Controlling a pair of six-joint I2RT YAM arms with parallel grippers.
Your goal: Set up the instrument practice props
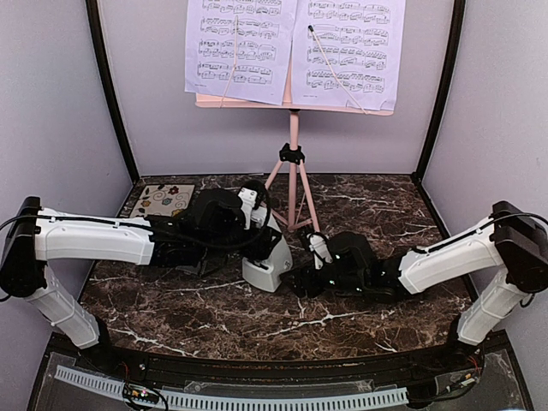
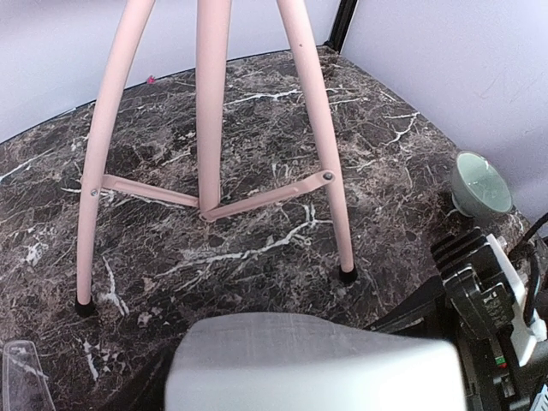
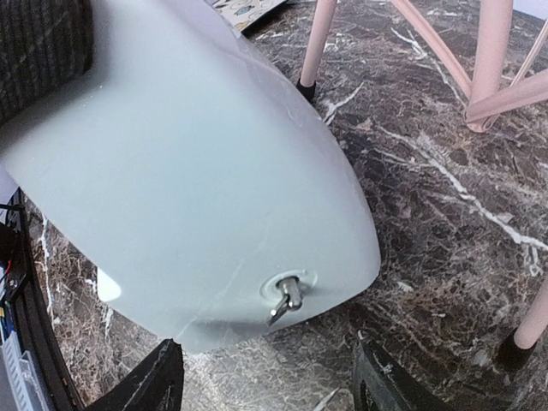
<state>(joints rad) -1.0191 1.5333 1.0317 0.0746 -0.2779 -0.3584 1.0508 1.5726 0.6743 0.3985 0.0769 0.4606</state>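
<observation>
The pink music stand [image 1: 294, 154] stands at the back centre, with white sheet-music pages [image 1: 244, 47] on its desk. Its legs show in the left wrist view [image 2: 212, 103] and the right wrist view [image 3: 318, 43]. The grey-white metronome [image 1: 267, 264] sits just in front of the stand's feet. My left gripper [image 1: 259, 240] is shut on the metronome, whose top fills the bottom of the left wrist view [image 2: 317, 364]; the fingers are hidden there. My right gripper [image 3: 274, 377] is open, just right of the metronome [image 3: 197, 171], facing the side with the metal winding key [image 3: 289, 295].
A floral coaster [image 1: 163, 199] lies at the back left, behind my left arm. A pale green bowl [image 2: 481, 184] sits on the marble to the right, beyond my right arm. The enclosure walls close in the back and sides.
</observation>
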